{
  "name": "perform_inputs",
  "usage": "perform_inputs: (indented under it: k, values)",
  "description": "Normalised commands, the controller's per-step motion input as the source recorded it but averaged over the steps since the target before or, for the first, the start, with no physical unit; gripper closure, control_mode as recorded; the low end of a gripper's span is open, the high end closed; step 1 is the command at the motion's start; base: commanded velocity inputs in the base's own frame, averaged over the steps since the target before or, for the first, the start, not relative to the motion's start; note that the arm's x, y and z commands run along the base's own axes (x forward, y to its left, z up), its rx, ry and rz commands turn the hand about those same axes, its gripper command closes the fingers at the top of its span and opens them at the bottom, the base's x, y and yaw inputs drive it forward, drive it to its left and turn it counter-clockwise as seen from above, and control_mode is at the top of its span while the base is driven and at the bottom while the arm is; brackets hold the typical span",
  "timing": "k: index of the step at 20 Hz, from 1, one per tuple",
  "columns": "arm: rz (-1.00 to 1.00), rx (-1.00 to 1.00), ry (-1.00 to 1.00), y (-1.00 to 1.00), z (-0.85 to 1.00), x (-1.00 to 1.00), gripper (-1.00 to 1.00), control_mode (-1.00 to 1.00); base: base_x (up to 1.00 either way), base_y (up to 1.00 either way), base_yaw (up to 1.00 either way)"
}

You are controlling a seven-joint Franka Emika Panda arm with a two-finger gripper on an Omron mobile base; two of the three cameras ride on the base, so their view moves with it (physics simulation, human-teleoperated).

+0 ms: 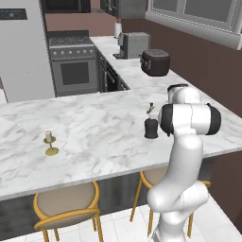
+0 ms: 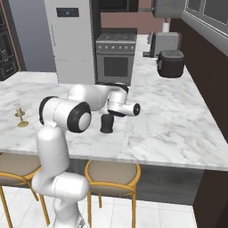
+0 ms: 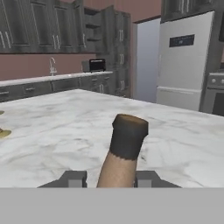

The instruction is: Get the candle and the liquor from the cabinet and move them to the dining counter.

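The liquor (image 1: 150,127) (image 2: 107,124), a small black bottle, stands upright on the white marble dining counter (image 1: 94,132) (image 2: 169,120) near its front edge. My gripper (image 2: 109,114) reaches sideways at its top. In the hand view the bottle's brown stopper and neck (image 3: 127,140) rise between the fingertips of my gripper (image 3: 111,179), with a narrow gap on the left side, so the jaws stand slightly open around the neck. The candle (image 1: 49,144) (image 2: 19,116) on its gold stick stands far to the left on the same counter. The dark grey cabinet (image 3: 116,52) lines the far wall.
Gold-framed stools (image 1: 66,203) (image 2: 111,173) are tucked under the counter's front edge. A black appliance (image 1: 155,62) and a coffee machine (image 1: 128,45) sit on the side worktop. A stove (image 1: 73,66) and a fridge (image 1: 23,47) stand behind the counter.
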Motion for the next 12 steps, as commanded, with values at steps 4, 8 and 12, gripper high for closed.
perform_inputs:
  k: [4,8,12]
  values:
    - [0.01,0.00,-0.04,-0.05,-0.05,0.00,1.00,-1.00,0.00,0.00,0.00]
    - [0.00,0.00,-0.08,0.00,-0.12,0.00,1.00,-1.00,0.00,0.00,0.00]
    - [0.00,0.00,-0.03,0.03,-0.21,-0.02,1.00,-1.00,0.00,0.00,0.00]
